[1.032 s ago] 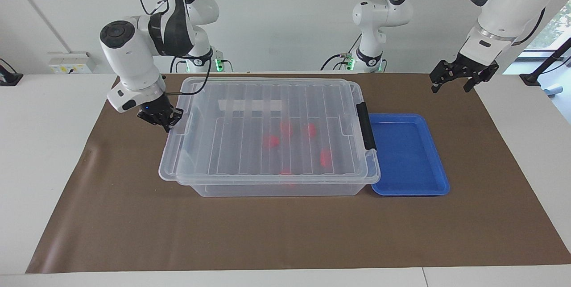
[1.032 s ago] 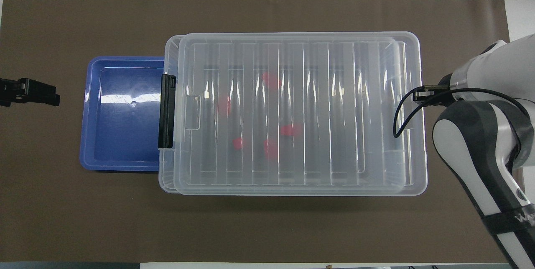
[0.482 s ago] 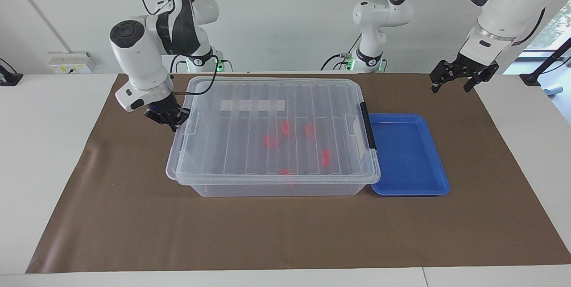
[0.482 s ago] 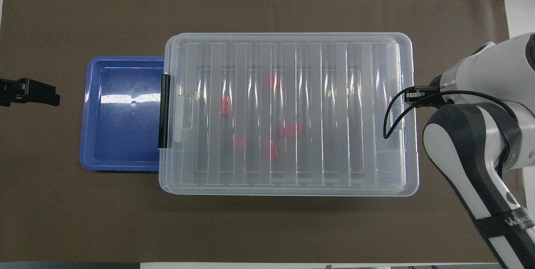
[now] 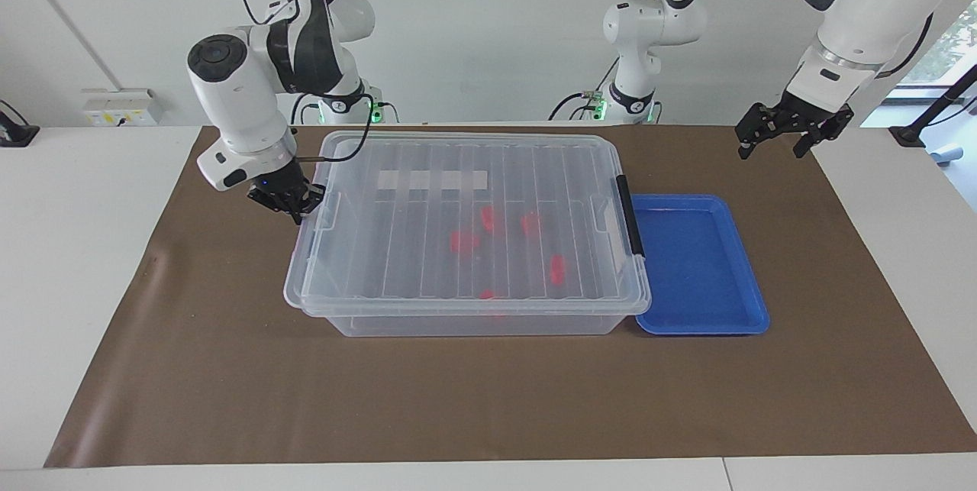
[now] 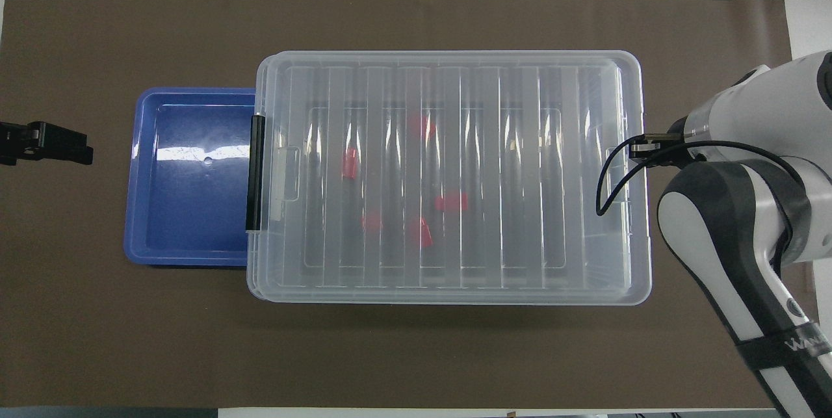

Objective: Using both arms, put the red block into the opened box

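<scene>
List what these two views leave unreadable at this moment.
- right gripper: visible at the lid's edge in the overhead view; facing view leaves unclear whether it grips the box lid's end.
- red blocks: blurred by the ribbed lid, outlines smeared in both views.
- left gripper: cut by the overhead view's edge.

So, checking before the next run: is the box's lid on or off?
On. The ribbed lid lies flat and squared on the box, red blocks visible through it.
</scene>
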Controlling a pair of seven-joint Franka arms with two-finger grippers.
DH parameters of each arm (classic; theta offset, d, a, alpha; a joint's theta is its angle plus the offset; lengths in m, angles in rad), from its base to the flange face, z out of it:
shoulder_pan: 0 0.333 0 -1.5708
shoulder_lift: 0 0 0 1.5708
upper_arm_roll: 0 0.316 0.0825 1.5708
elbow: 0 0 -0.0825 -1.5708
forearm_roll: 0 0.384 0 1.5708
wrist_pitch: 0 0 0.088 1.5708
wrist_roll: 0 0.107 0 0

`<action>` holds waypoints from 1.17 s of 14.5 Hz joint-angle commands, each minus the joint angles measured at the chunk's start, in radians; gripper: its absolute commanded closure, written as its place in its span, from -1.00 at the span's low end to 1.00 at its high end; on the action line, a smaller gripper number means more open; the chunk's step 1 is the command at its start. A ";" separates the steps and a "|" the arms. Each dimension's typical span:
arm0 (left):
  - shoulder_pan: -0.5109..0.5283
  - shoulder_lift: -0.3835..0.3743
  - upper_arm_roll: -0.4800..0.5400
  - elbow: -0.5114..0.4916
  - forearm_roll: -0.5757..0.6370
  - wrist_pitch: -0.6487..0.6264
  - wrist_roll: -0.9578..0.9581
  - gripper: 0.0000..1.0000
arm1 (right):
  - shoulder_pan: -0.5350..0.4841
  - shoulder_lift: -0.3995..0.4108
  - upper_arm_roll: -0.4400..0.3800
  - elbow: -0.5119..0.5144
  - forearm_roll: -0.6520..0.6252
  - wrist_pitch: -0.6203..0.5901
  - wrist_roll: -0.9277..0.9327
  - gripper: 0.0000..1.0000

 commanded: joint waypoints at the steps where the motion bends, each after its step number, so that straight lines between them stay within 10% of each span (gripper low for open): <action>1: 0.015 -0.020 -0.005 -0.018 -0.014 -0.006 0.011 -1.00 | -0.015 -0.009 0.001 0.035 0.021 -0.046 0.006 -1.00; 17: 0.015 -0.020 -0.005 -0.018 -0.014 -0.006 0.011 -1.00 | -0.133 -0.010 -0.011 0.371 0.021 -0.440 -0.121 -1.00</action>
